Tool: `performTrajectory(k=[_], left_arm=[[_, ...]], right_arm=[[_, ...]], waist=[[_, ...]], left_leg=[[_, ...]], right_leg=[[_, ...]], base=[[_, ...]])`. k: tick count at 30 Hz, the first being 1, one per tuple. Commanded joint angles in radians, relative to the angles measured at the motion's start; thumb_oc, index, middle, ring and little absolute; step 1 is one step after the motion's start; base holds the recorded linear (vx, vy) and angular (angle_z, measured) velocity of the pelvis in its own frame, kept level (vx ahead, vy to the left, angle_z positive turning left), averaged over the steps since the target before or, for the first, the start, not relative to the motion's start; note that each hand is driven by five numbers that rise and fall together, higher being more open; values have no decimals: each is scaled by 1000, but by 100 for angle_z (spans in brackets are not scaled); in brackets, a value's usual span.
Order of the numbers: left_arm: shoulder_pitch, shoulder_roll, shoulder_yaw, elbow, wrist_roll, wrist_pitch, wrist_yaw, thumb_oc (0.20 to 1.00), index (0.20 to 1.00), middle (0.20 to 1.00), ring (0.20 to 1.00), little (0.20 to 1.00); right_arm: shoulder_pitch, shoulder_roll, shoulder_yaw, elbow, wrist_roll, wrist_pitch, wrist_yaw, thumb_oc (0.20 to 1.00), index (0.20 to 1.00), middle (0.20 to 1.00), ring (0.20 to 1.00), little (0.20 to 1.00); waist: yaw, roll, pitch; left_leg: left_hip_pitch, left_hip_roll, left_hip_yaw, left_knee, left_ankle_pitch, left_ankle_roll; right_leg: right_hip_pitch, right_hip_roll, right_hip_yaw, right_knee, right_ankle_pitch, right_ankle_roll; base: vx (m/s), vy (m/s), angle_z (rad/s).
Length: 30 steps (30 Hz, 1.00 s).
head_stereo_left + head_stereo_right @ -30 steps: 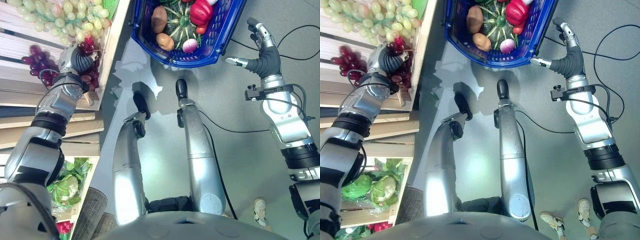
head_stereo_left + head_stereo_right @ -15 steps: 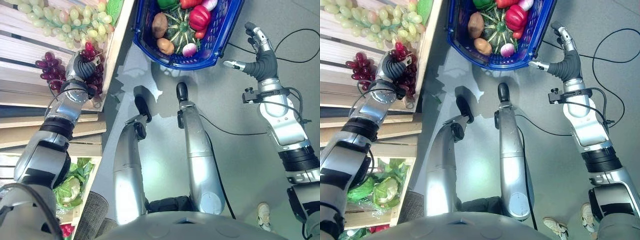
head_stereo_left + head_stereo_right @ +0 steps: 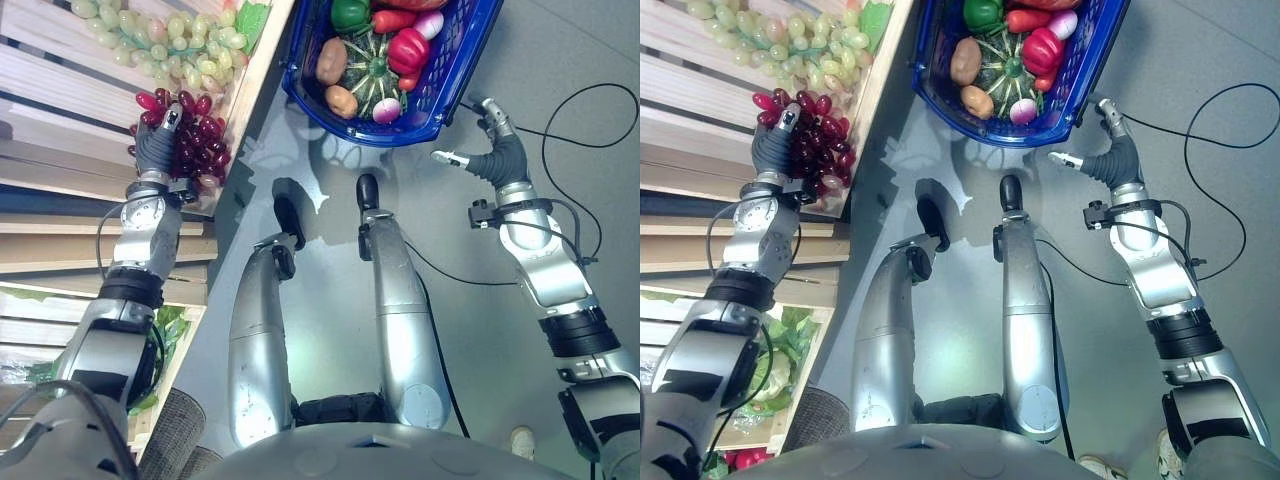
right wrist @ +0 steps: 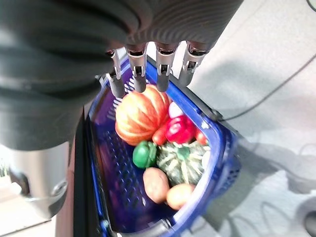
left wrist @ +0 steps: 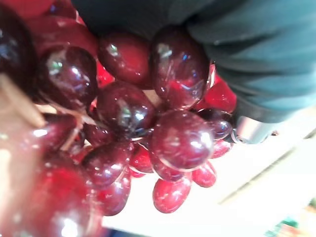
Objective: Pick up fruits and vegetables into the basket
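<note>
On shelf, left hand (image 3: 156, 150) on red grapes (image 3: 195, 140), grip unclear

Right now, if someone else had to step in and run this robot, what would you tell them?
Left hand is on the red grapes on the wooden shelf; whether it grips them is unclear.
Right hand is open, beside the blue basket on the floor.
Done: the basket holds a pumpkin, green pepper, red pepper, squash and potatoes.
Left: red grapes, then green grapes.

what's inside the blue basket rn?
Blue basket holds an orange pumpkin, green pepper, red pepper, striped green squash, two potatoes. Anything beneath them is covered.
</note>
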Motion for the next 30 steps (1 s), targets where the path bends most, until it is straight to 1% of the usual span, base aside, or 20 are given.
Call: performTrajectory(k=[1, 3, 4, 6, 7, 9, 14, 16, 18, 23, 25, 28, 30], left_arm=[[44, -37, 15, -90, -42, -70, -36, 200, 200, 200, 200, 200], [43, -35, 19, -119, -43, -74, -38, 200, 200, 200, 200, 200], [42, -33, 24, -150, -40, -76, -39, 200, 200, 200, 200, 200], [34, -28, 26, -183, -54, -67, -38, 200, 200, 200, 200, 200], [35, -28, 26, -185, -54, -67, -37, 200, 200, 200, 200, 200], [24, -23, 25, -210, -53, -78, -42, 200, 200, 200, 200, 200], [5, -3, 24, -270, -43, -67, -31, 200, 200, 200, 200, 200], [-3, 8, 25, -294, -39, -69, -37, 200, 200, 200, 200, 200], [-9, 16, 25, -320, -31, -58, -40, 200, 200, 200, 200, 200], [-30, 24, 9, -365, -39, -47, -66, 200, 200, 200, 200, 200], [-39, 21, 3, -386, -39, -44, -83, 200, 200, 200, 200, 200], [-46, 18, -5, -406, -39, -41, -95, 200, 200, 200, 200, 200], [-57, 12, -16, -431, -44, -40, -124, 200, 200, 200, 200, 200]], right_arm=[[13, 6, -2, -61, -75, 4, 44, 1000, 1000, 1000, 1000, 1000], [-1, 2, 14, -57, -117, 25, 65, 1000, 1000, 1000, 1000, 1000], [-17, -3, 29, -50, -150, 36, 92, 1000, 1000, 1000, 1000, 1000], [-43, -8, 54, -45, -189, 61, 119, 1000, 1000, 1000, 1000, 1000], [-45, -8, 56, -44, -191, 62, 120, 1000, 1000, 1000, 1000, 1000], [-82, -10, 90, -34, -227, 84, 155, 1000, 1000, 1000, 1000, 1000], [-154, -19, 145, -23, -294, 120, 195, 1000, 1000, 1000, 1000, 1000], [-185, -22, 170, -18, -316, 121, 203, 1000, 1000, 1000, 1000, 1000], [-212, -20, 190, -17, -322, 119, 201, 1000, 1000, 1000, 1000, 1000], [-303, -2, 248, -7, -361, 95, 166, 1000, 1000, 1000, 1000, 1000], [-338, 12, 269, -2, -343, 81, 159, 1000, 1000, 1000, 1000, 1000], [-374, 26, 290, 5, -334, 81, 153, 1000, 1000, 1000, 1000, 1000], [-409, 44, 311, 15, -294, 73, 147, 1000, 1000, 1000, 1000, 1000]], waist=[[24, -14, -48], [29, -12, -48], [35, -9, -48], [42, -8, -48], [42, -8, -48], [50, -4, -48], [66, 5, -48], [74, 9, -48], [82, 14, -48], [102, 30, -48], [111, 36, -48], [119, 43, -48], [131, 52, -48]], left_leg=[[72, -23, 49, -88, -63, 14], [82, -26, 47, -91, -63, 14], [91, -27, 47, -92, -62, 16], [101, -30, 45, -92, -63, 17], [102, -30, 45, -92, -63, 17], [119, -34, 43, -95, -64, 18], [151, -42, 43, -98, -65, 17], [170, -47, 42, -102, -66, 17], [182, -52, 40, -104, -67, 19], [212, -65, 37, -111, -68, 19], [225, -72, 35, -114, -69, 20], [235, -79, 32, -118, -68, 20], [249, -88, 27, -120, -69, 22]], right_leg=[[35, 64, -59, -7, -50, 6], [46, 64, -61, -8, -52, 5], [55, 61, -64, -8, -54, 3], [68, 59, -66, -9, -55, 2], [69, 59, -66, -9, -55, 2], [85, 55, -69, -9, -59, 1], [121, 44, -75, -15, -62, -1], [142, 39, -79, -19, -64, -1], [154, 34, -82, -19, -66, -2], [186, 22, -90, -25, -70, -3], [201, 16, -94, -30, -72, -3], [212, 11, -98, -33, -75, -5], [227, 2, -104, -33, -79, -7]], base=[[-3, 29, 6], [-1, 23, 9], [1, 27, 9], [2, 21, 7], [4, 21, 6], [4, 25, 4], [7, 21, 1], [14, 32, 7], [11, 24, 14], [10, 30, 6], [5, 19, 12], [3, 12, 6], [-4, 13, 6]])
